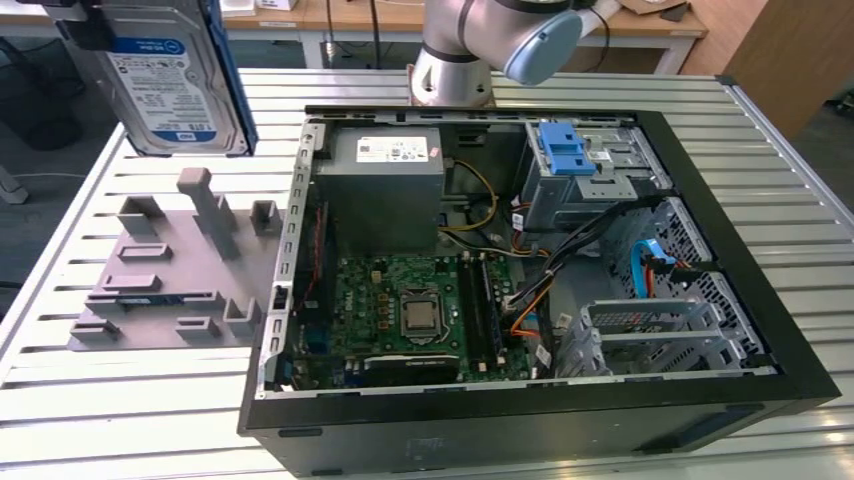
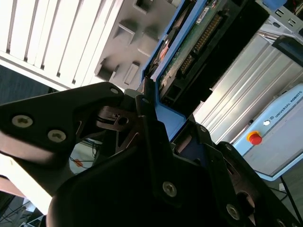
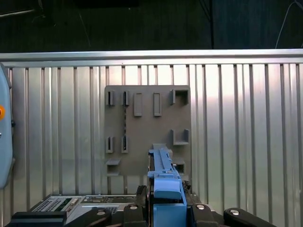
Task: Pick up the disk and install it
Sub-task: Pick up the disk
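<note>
At the exterior view's left, the disk [image 1: 167,75] hangs upright in the air with its white-and-blue label facing the camera and its blue frame running down one edge. In the first wrist view the gripper [image 3: 166,210] is clenched on the disk, seen edge-on, with one finger pressed to each side. Below the disk a grey plate [image 1: 167,270] with raised pegs and slots lies flat on the slatted metal table [image 1: 80,420], and the disk is clear of it. Just beside the plate, toward the exterior view's right, lies an open black computer case [image 1: 534,420]. Inside it sit a grey power supply box [image 1: 387,185], a green circuit board [image 1: 414,305] nearer the camera, and a bright blue latch [image 1: 567,150] further right. The arm [image 1: 461,50] rises behind the case.
</note>
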### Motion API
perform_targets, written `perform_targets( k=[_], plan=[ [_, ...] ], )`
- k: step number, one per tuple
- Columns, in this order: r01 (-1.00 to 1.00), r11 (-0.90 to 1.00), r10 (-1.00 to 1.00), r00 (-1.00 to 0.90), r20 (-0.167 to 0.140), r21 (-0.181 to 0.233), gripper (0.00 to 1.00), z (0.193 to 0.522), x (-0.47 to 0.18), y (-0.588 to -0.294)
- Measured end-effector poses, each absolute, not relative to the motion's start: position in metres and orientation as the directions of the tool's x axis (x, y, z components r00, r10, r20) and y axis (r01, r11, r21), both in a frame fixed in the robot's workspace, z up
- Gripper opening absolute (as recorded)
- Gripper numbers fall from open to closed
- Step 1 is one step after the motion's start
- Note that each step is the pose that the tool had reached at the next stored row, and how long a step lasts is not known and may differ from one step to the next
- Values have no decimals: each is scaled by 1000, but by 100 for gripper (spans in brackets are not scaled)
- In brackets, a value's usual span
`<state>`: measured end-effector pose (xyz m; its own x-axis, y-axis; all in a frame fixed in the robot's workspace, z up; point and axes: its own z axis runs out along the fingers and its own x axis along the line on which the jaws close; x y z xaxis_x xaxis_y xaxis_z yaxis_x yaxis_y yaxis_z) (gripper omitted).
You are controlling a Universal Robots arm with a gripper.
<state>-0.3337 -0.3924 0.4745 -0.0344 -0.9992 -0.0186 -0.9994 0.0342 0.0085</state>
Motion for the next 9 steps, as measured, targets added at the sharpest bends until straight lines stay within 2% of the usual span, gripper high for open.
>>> perform_targets(
  k=[9],
  plan=[
    [-999, 35, -999, -35, -19, 8, 37, 475, -327, -403]
  ],
)
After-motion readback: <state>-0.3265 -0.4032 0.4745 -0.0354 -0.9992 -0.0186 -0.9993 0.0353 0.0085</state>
